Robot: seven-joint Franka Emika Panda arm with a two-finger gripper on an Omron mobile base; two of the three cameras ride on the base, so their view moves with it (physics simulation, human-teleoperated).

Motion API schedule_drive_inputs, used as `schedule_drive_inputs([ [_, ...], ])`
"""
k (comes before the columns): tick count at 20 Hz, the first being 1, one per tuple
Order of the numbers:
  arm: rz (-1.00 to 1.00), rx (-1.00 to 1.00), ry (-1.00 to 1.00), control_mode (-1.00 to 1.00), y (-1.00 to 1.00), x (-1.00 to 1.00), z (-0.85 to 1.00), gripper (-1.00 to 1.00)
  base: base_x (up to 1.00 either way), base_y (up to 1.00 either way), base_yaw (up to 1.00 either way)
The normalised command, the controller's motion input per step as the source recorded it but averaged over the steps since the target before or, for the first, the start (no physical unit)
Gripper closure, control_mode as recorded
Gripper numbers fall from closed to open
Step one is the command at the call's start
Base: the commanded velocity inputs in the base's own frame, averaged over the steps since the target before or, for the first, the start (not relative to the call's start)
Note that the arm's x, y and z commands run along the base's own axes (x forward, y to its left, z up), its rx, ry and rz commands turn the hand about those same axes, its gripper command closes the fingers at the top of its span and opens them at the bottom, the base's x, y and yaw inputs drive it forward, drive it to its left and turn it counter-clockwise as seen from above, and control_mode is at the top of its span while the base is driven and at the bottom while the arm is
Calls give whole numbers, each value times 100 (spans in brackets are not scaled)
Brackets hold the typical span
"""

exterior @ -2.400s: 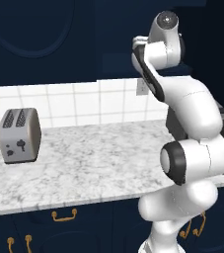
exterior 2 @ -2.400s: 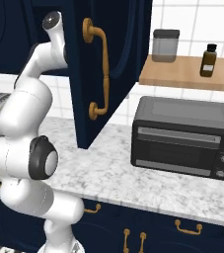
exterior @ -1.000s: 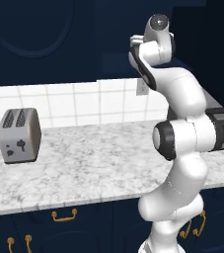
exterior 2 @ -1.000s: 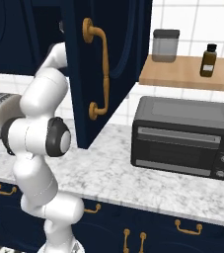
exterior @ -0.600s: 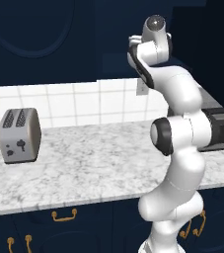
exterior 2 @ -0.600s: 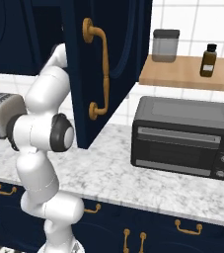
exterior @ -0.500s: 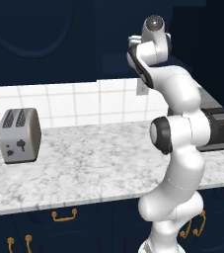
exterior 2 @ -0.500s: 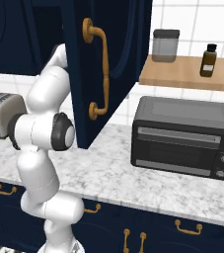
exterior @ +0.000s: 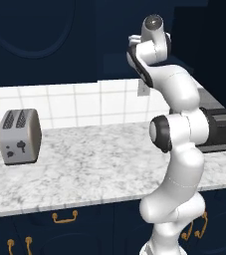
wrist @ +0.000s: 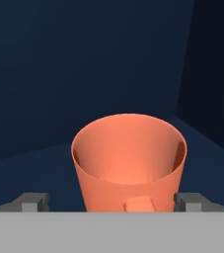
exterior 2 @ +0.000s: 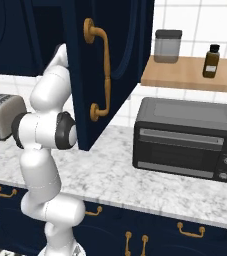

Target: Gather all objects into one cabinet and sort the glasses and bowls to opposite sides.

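- Right base view: the navy cabinet (exterior 2: pixel 112 60) stands with its tall door swung out over the marble counter (exterior 2: pixel 135 180), brass handle (exterior 2: pixel 99 70) facing the camera; the white arm (exterior 2: pixel 47 150) reaches up behind that door.
- A black toaster oven (exterior 2: pixel 187 139) sits on the counter to the right, a grey toaster (exterior: pixel 19 135) to the left.
- Hand view: an orange-red cup (wrist: pixel 129 160) stands upright on the navy shelf (wrist: pixel 29 173), between the two fingertips of the hand (wrist: pixel 111 201); whether they grip it I cannot tell.
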Motion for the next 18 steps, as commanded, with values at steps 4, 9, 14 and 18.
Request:
schedule_drive_inputs([
  [4,0,3,0,-100,1,0,-3,100,0,0,0],
  [9,0,0,-3,-100,0,-18,0,100,0,0,0],
  [14,0,0,-13,-100,0,-79,0,100,0,0,0],
  [18,1,0,-17,-100,0,-100,1,100,0,0,0],
])
